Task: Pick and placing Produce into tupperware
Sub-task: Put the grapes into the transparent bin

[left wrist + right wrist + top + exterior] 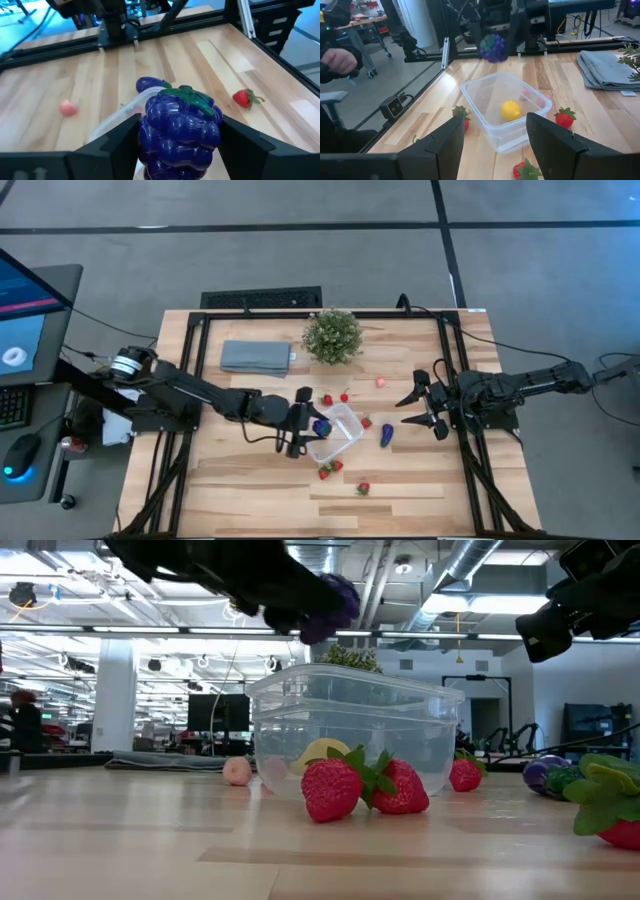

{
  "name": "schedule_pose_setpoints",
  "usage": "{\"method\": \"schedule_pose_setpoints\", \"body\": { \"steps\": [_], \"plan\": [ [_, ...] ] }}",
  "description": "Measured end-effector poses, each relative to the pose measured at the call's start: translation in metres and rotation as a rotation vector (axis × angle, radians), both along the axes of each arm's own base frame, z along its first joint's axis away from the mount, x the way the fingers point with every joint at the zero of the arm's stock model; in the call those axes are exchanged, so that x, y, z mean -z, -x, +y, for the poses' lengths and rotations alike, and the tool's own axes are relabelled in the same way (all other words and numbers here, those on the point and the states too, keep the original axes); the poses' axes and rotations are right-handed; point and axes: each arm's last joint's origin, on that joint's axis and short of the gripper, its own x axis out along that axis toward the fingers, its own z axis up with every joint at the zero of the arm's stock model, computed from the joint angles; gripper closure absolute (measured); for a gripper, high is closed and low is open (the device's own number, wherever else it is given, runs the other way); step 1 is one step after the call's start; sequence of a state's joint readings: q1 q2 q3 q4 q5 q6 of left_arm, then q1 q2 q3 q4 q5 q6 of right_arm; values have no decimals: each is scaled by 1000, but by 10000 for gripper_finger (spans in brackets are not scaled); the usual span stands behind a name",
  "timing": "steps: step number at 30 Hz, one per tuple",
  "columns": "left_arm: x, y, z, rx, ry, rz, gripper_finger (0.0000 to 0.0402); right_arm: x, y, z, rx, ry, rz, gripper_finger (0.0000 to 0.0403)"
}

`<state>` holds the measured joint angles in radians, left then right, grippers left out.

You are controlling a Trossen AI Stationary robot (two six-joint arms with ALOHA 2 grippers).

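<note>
My left gripper (308,424) is shut on a dark purple toy grape bunch (323,426), held above the left rim of the clear tupperware (338,434). In the low view the bunch (328,605) hangs well above the box (350,730). A yellow piece (510,109) lies on the box's floor. A purple eggplant (386,436) lies on the table to the right of the box. Strawberries (328,470) (363,488) (366,421) and a pink piece (380,382) lie around it. My right gripper (420,406) is open and empty at the table's right. My left gripper pinches the grape bunch by its two opposite sides (150,135) between its two fingers (117,145). The fingers come from the table's left, roughly level. The bunch is lifted clear above the box's rim, its green stem (192,97) on top.
A bushy green potted plant (332,335) and a folded grey-blue cloth (256,356) sit at the table's far side. Two more red pieces (327,400) (345,396) lie just beyond the box. Bare wood lies along the near edge (250,500).
</note>
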<state>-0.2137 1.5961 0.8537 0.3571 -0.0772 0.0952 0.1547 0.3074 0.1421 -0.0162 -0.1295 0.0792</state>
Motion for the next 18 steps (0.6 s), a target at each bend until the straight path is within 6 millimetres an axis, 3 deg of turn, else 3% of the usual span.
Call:
{"method": "schedule_pose_setpoints", "body": {
  "steps": [7, 18],
  "plan": [
    [6, -18, 0, 38, -10, 38, 177, 1, 0, 0, 0, 1, 8, 165],
    [13, -17, 3, 3, -8, 123, 177, 2, 0, 0, -1, 2, 17, 165]
  ]
}}
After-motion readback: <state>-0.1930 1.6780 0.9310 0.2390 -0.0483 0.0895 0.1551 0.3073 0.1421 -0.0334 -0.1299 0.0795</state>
